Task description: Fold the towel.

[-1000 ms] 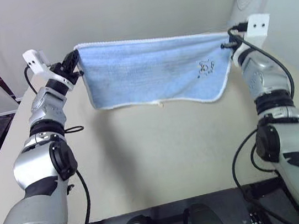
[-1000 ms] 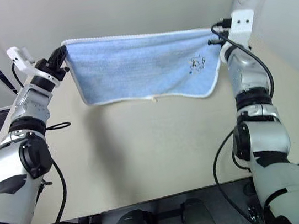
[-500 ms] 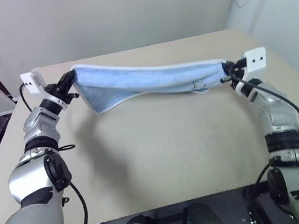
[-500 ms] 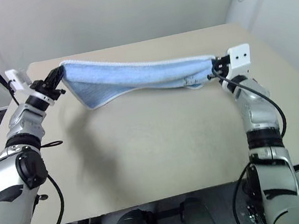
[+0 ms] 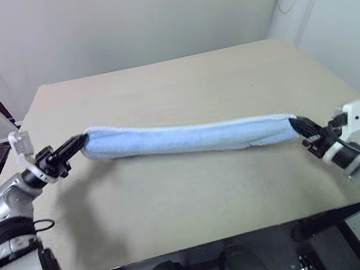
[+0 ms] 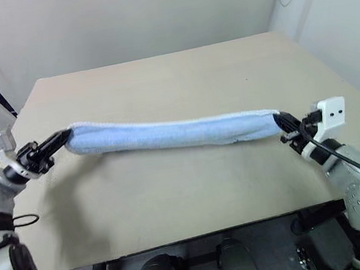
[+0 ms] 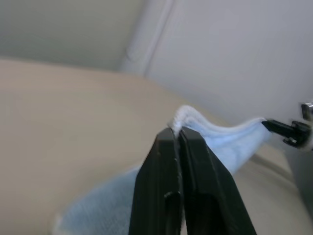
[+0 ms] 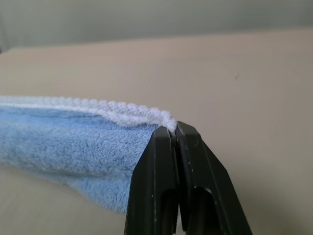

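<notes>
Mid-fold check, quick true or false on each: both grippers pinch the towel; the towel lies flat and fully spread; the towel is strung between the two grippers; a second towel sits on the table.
1. Both grippers pinch the towel. True: the left gripper and the right gripper are each shut on an end of the towel.
2. The towel lies flat and fully spread. False: it is gathered into a long narrow band.
3. The towel is strung between the two grippers. True: it spans from one to the other, low over the table.
4. A second towel sits on the table. False: the blue towel is the one cloth seen there.
</notes>
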Robot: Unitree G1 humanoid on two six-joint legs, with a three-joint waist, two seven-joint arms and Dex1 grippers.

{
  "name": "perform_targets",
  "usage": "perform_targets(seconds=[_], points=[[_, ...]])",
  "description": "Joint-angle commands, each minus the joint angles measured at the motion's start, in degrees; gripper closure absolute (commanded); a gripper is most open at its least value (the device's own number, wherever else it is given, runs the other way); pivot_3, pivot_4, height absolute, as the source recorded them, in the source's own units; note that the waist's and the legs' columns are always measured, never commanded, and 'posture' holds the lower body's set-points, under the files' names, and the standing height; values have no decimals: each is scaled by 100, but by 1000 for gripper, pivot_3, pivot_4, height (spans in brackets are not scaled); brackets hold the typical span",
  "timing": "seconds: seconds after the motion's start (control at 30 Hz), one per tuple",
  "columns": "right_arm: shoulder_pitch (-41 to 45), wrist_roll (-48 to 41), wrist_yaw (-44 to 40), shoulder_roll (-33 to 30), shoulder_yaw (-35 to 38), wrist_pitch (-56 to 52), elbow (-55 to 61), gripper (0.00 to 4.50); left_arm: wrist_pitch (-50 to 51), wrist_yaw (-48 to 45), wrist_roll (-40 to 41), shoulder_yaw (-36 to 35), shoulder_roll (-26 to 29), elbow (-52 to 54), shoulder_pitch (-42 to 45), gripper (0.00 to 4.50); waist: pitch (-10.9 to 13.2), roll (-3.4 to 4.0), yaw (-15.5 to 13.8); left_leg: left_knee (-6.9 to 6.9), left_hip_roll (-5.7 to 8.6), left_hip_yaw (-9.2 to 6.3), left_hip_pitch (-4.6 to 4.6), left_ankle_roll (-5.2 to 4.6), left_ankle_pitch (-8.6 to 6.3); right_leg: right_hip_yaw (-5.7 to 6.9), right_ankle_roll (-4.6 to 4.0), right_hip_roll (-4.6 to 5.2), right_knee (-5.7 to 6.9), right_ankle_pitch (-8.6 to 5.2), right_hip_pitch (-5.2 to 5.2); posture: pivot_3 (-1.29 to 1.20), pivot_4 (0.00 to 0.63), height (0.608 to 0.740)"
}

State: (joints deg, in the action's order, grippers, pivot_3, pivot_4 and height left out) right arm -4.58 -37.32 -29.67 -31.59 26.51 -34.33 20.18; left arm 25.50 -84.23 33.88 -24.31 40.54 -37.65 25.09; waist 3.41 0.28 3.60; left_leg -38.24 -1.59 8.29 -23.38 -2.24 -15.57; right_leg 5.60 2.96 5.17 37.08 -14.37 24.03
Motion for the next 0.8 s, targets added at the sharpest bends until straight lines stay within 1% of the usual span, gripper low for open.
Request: perform_targets(seconds=[0.03, 0.17, 0.27, 0.37, 0.5, 0.57, 0.7, 0.73, 0.8], points=[[-416, -276, -400, -197, 260, 5, 483, 4500, 448, -209, 222, 4, 343, 778, -475, 4463, -1, -1, -35, -1, 1, 0, 1, 5, -3, 0, -5, 2, -1, 0, -1, 0, 0, 740], [-1084, -177, -827, -380, 301, 180, 623, 4500, 692, -373, 317, 24, 562, 1352, -1195, 4463, -3, -4, -115, 1, 0, -1, 6, 8, -5, 1, -17, 9, -15, -4, 19, 0, 0, 740], [-1474, -106, -1159, -491, 345, 360, 576, 4500, 805, -459, 339, 22, 714, 1573, -1573, 4463, -3, -5, -151, 3, 5, 0, 3, 9, -6, 5, -27, 22, -24, -6, 21, 0, 0, 740], [-1585, 68, -1289, -499, 305, 604, 386, 4500, 739, -464, 258, 0, 808, 1405, -1653, 4463, -3, -4, -168, 14, 3, -1, -1, 9, -7, 10, -42, 23, -55, 5, 19, 0, 0, 740], [-1709, 20, -1598, -527, 302, 685, 337, 4500, 492, -559, 160, 41, 817, 1221, -1734, 4463, -5, -2, -168, 26, 0, 0, -4, 9, -8, 19, -46, 24, -85, 12, 14, 0, 0, 740], [-1585, -29, -1600, -537, 254, 642, 333, 4500, 320, -377, 167, -13, 648, 1095, -1656, 4463, -5, -3, -172, 35, 3, 0, -4, 7, -9, 22, -47, 28, -90, 12, 17, 0, 0, 740], [-934, -12, -1352, -497, 8, 451, 99, 4500, 120, 121, 221, -90, 299, 800, -1324, 4463, -5, -4, -166, 40, 1, 0, -5, 7, -9, 28, -51, 29, -90, 15, 24, 0, 0, 740], [-732, 108, -1261, -478, -131, 433, -57, 4500, 109, 256, 230, -103, 215, 726, -1232, 4463, -7, -6, -164, 40, 1, 1, -5, 7, -9, 30, -53, 29, -90, 16, 23, 0, 0, 740], [-8, 484, -822, -302, -536, 426, -597, 4500, -12, 470, 216, -86, -7, 596, -1114, 4463, -10, -11, -150, 38, 0, 0, -4, 8, -9, 35, -56, 30, -89, 18, 22, 0, 0, 740]])
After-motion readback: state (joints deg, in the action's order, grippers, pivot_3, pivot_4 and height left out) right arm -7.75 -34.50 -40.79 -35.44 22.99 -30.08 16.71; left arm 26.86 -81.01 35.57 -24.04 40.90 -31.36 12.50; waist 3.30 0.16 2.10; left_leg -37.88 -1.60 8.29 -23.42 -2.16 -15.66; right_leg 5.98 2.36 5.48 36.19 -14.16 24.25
